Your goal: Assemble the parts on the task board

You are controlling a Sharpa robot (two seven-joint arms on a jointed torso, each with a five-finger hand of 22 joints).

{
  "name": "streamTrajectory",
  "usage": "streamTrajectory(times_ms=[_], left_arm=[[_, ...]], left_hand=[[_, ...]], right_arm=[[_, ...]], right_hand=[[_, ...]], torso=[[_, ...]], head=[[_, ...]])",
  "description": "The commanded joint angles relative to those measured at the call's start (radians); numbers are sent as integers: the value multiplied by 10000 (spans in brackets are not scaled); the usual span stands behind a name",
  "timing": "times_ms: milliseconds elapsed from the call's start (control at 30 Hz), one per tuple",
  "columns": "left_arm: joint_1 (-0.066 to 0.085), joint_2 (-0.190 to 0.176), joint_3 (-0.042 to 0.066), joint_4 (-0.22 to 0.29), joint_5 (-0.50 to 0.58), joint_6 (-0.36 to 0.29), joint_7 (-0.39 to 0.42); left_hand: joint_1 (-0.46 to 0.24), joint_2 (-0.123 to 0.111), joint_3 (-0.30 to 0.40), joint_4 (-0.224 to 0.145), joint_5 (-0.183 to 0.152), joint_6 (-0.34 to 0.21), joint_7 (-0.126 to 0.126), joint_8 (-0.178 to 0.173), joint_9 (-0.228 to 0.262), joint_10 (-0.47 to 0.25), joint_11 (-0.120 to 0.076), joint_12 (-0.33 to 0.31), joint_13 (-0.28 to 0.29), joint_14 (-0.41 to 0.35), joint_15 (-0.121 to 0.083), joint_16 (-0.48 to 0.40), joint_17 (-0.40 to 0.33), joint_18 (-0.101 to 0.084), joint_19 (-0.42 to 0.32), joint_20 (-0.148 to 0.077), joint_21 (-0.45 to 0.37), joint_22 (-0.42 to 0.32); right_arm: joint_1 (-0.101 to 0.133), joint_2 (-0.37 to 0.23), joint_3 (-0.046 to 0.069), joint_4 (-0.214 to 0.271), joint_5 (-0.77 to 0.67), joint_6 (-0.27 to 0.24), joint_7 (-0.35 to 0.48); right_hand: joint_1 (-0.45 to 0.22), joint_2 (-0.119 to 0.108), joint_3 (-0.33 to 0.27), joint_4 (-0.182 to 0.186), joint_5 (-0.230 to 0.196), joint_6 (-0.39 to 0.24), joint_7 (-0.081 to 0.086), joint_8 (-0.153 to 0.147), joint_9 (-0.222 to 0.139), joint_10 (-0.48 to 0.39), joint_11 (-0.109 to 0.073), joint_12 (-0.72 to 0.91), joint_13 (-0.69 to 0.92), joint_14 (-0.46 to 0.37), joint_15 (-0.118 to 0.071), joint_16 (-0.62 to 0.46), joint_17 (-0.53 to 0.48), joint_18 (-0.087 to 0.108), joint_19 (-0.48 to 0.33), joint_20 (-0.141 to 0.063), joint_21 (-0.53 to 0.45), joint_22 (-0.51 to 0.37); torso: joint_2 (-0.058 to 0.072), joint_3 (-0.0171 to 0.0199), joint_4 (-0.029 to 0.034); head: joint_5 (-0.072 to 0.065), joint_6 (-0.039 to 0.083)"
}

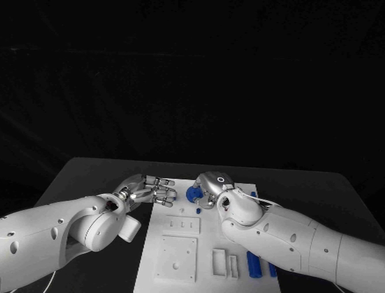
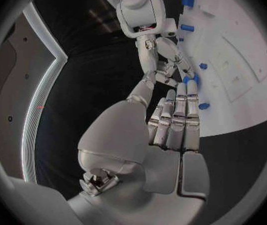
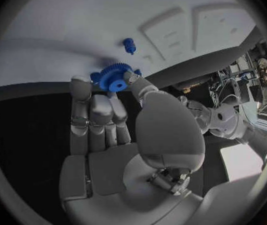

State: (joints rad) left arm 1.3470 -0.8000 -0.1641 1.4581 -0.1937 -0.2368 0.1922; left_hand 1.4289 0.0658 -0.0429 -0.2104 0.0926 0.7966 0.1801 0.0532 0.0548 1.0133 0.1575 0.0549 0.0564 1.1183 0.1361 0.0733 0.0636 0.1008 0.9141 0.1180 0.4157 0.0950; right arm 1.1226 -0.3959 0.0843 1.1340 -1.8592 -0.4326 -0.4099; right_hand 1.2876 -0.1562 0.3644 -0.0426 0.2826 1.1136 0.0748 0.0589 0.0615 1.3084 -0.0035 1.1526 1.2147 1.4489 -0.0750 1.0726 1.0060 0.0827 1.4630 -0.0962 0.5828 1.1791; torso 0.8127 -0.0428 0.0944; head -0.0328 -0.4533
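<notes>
While both arms are reaching in over the near half of the tabletop [image 1: 86,174] in the head view, the task board [image 1: 179,259] is lying mid-table, running from close to the far edge toward the near edge. The right hand [image 1: 214,186] is being held over the board's far edge, with a blue gear [image 1: 193,194] gripped at its fingertips. The left hand [image 1: 148,190] is being held just beside the board's far left corner, fingers extended, nothing in it. Two long blue parts [image 1: 254,266] are lying along the board's right edge near the near corner. A small blue peg [image 1: 197,210] is standing in the board just nearer than the gear.

In the left wrist view, the left hand [image 2: 171,130] is being kept released, fingers straight and close together, tips over the board's edge [image 2: 233,125]. Small blue parts [image 2: 203,105] are sitting on the board close to those fingertips. The right hand [image 2: 171,65] is being seen across from it, a blue piece at its fingertips.

In the right wrist view, the gear [image 3: 115,77] is being pinched between thumb and fingers of the right hand [image 3: 108,120], just above the board's edge [image 3: 46,60]. The small blue peg [image 3: 129,45] is standing in the board beyond the gear, clear of it.
</notes>
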Motion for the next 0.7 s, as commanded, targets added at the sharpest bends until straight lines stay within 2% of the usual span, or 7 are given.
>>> streamTrajectory(times_ms=[33,133,233,533,700], left_arm=[[14,65,9,23,-48,111,155],[14,99,9,22,-48,118,131],[14,120,9,17,-82,135,94],[14,128,9,-22,-138,132,44],[14,139,9,-43,-143,76,-17]], left_hand=[[-38,37,-6,-26,28,59,-1,30,11,66,5,47,15,-23,-14,-3,12,13,-65,5,29,9],[-48,41,-6,-21,30,60,0,31,12,67,6,47,14,-21,-14,-2,13,13,-66,6,29,7],[-48,40,-6,-21,30,58,0,31,11,66,6,47,14,-21,-14,-2,13,13,-66,6,29,7],[-13,21,8,-51,32,-19,10,25,7,15,16,47,15,-31,-10,-5,12,17,-68,7,35,-6],[-111,22,-14,20,86,-32,12,25,7,-2,27,48,15,-35,-3,-3,12,14,-76,19,30,-22]], right_arm=[[-7,67,-1,-71,-121,210,-90],[-8,123,-1,-136,-96,262,-74],[-9,176,-2,-209,-69,284,-68],[-7,315,-43,-479,46,364,-21],[-5,374,-123,-562,112,440,0]], right_hand=[[28,35,-28,7,-71,149,108,26,17,-53,-33,-51,-20,-8,14,-78,-30,100,446,12,-64,-22],[20,38,-36,10,-95,146,110,26,17,-58,-31,-58,-27,-8,23,-90,-42,95,447,20,-63,-19],[-6,35,-81,26,-145,134,112,27,17,-69,-25,-72,-42,-7,33,-105,-55,91,446,28,-78,-20],[2,-8,-278,107,-366,-82,161,22,11,-121,7,-137,-113,-11,44,-164,-99,110,452,39,-194,-43],[-17,-81,-552,228,-324,-727,290,28,5,-243,67,-280,-245,-25,79,-223,-133,163,453,67,-318,-86]], torso=[[3,12,-5],[5,20,-3],[4,4,-6],[7,-3,20],[5,-15,3]], head=[[65,-9],[70,-4],[76,-8],[109,-29],[106,-22]])
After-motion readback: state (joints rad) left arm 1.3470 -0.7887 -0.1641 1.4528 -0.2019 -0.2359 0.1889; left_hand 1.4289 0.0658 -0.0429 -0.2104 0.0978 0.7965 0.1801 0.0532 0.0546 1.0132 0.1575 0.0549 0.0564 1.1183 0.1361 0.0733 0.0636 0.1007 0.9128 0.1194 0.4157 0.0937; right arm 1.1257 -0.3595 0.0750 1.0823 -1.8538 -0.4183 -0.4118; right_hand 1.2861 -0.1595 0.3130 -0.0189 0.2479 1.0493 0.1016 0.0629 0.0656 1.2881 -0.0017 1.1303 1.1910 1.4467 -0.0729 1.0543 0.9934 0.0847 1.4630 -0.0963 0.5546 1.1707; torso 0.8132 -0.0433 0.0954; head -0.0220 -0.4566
